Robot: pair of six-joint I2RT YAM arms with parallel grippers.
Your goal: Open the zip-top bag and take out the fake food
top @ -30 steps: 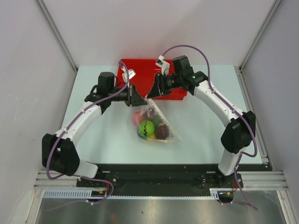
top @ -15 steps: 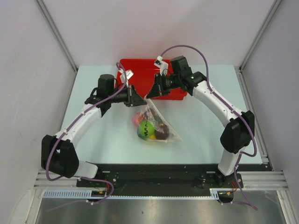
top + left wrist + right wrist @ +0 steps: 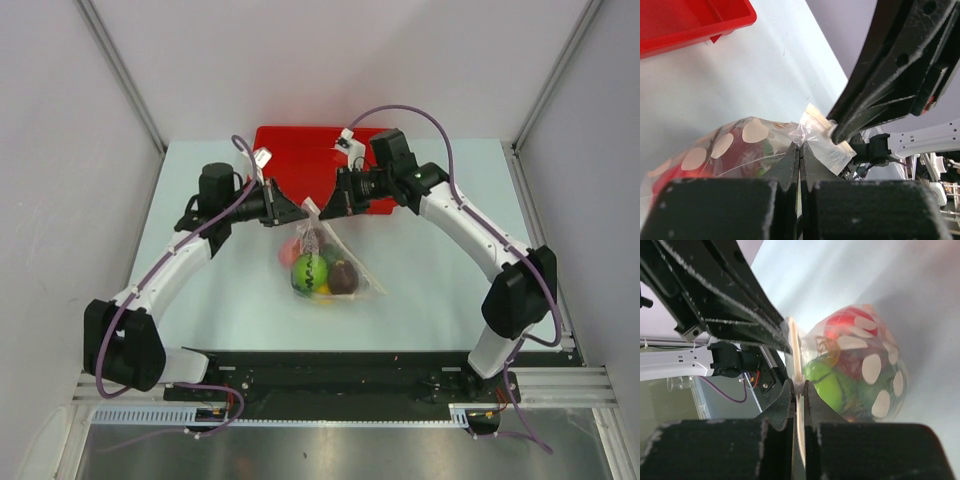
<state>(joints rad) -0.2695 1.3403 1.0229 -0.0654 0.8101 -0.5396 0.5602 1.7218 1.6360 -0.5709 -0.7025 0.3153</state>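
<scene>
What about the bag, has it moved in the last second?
Yes, slightly: the bag's pinched top has drifted left, toward the red tray's front edge; its filled bottom barely shifted.

You see your right tool [image 3: 799, 386] clamped on the zip-top bag's [image 3: 875, 390] whitish zip strip [image 3: 795, 352]. Right of that strip, inside the bag, 1 red ball [image 3: 844, 324] shows above 1 green ball [image 3: 826, 385], with the tabletop [image 3: 905, 280] behind.
</scene>
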